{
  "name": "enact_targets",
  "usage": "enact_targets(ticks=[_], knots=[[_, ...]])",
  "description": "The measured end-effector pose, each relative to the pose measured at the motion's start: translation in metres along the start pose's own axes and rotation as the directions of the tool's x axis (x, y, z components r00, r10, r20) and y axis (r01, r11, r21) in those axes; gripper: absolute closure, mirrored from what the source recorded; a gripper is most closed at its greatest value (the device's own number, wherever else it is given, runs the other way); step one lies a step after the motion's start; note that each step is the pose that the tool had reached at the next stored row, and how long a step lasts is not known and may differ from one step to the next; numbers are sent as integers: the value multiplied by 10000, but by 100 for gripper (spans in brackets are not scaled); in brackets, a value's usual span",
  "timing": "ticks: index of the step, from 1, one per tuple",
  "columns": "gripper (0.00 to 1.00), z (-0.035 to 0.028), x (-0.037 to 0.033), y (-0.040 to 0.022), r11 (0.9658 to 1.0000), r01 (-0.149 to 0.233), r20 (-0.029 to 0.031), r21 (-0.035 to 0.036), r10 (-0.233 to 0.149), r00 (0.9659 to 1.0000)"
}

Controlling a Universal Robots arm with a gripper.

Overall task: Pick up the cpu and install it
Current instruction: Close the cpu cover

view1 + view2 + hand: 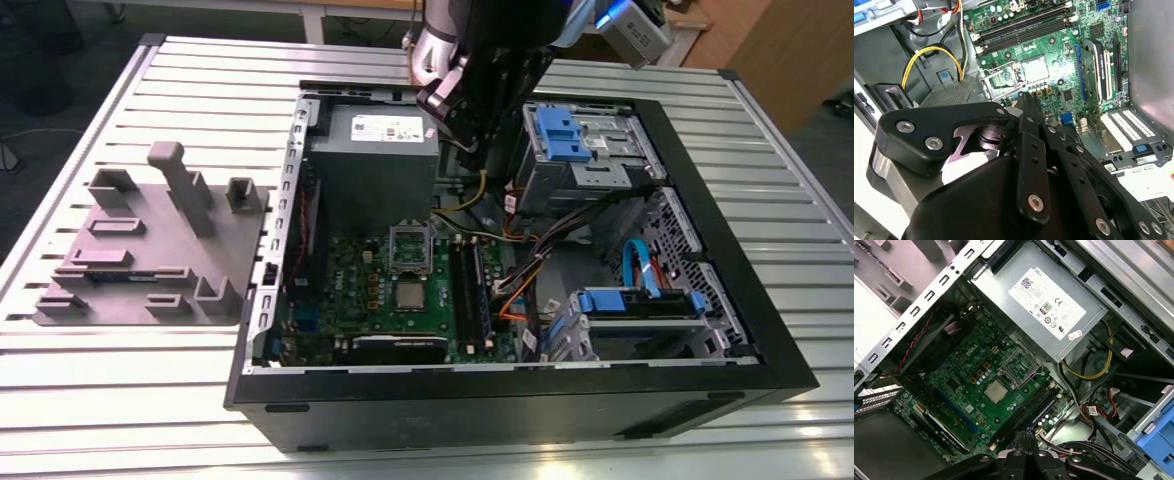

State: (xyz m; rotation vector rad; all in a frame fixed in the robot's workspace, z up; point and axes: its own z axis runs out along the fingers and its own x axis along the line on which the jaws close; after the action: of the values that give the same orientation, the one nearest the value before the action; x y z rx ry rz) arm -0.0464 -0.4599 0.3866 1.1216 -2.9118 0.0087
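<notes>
1. Exterior view, far left: grey moulded tray (pixel 147 250) lies near the slatted worktop (pixel 120 400) edge on the exterior view's left.
2. Open black computer case (pixel 534 405) takes up the worktop's middle and reaches towards its opposite edge.
3. Inside the case: tall grey metal box (pixel 374 160), green board (pixel 347 300) just beside it.
4. Cpu (pixel 404 293) lies flat on the green board, next to the flipped-open socket frame (pixel 407 246). Black memory slots (pixel 467 290) run just beside it on the exterior view's right.
5. Arm (pixel 454 60) hangs over the case near the grey metal box.
6. Pincer (pixel 1024 437): fingertips pressed together in the first wrist view, well apart from the cpu.
7. Blue drive caddy (pixel 558 135) sits towards the case's far corner.
</notes>
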Motion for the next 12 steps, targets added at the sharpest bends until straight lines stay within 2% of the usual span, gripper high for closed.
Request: enact_targets(ticks=[4, 6, 12], knots=[[90, 7, 3, -1, 10000, 1, 23, -23, -1, 10000], [90, 34, 6, -6, 10000, 2, 30, -34, -2, 10000], [90, 126, 28, -37, 9998, 6, 160, -176, -4, 9999]])
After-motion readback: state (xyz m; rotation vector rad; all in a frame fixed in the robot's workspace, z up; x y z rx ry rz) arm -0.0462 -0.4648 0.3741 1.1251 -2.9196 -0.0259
